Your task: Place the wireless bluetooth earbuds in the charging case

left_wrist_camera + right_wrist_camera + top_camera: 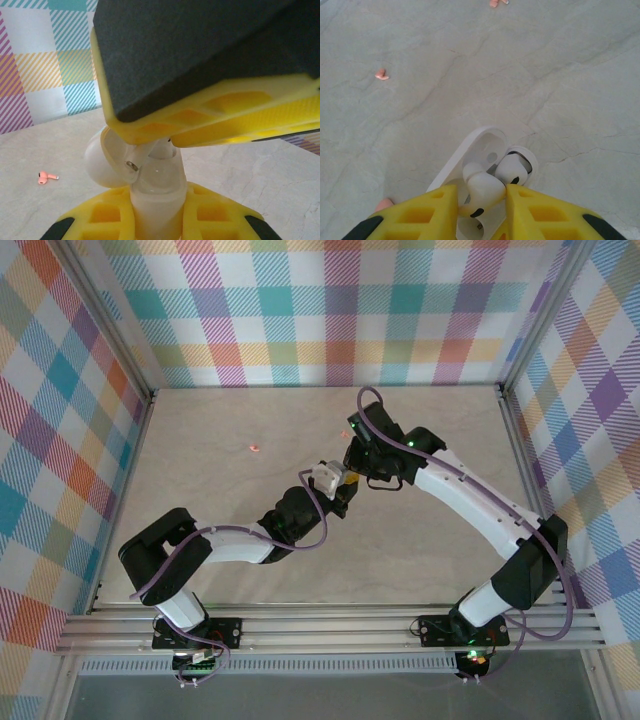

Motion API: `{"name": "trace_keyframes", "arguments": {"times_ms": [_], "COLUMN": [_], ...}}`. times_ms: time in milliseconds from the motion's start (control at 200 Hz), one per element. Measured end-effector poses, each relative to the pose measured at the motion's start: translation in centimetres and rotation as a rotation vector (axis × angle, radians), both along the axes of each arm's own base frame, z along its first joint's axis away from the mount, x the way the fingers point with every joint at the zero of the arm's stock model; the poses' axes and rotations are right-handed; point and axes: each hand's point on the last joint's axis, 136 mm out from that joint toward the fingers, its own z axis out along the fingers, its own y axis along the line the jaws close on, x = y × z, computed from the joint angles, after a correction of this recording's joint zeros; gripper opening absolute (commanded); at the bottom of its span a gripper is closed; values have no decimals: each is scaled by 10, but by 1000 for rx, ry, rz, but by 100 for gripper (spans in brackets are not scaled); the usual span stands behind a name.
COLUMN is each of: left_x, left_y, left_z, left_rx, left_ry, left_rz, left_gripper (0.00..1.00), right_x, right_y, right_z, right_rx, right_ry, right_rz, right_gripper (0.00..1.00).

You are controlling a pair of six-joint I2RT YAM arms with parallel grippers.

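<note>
— At counter centre, left gripper (157, 205) status?
— Closed on the open white charging case (159, 177).
— Right gripper (481, 197)?
— Over the case; one white earbud (482, 190) between its fingers, touching both. Gripped or loose: cannot tell. Second white earbud (512, 170) sits in the case. Pink earbud (382, 75) lies on the counter (545, 75), left and farther off.

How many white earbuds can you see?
2. One white earbud is between the right jaws, above the white charging case; the other earbud sits in the case.
</note>
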Motion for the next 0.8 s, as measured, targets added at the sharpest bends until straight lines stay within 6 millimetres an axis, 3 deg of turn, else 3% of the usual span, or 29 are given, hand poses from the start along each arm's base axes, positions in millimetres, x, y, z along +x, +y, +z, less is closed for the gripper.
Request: {"name": "trace_keyframes", "arguments": {"times_ms": [330,630,800], "left_x": [-1,-5,-7], "left_y": [-1,-5,3], "left_z": [4,3,0], "left_rx": [-14,-20,-28], "left_ry": [-11,1,39], "left_rz": [-6,-42,-90], "left_gripper": [0,0,0], "right_x": [-7,-8,-12], "right_y": [0,1,-6], "right_z": [10,42,62], "right_rx": [-3,7,23], "right_ry": [-4,-62,-118], "right_rz": [33,87,171], "right_gripper": [33,37,44]}}
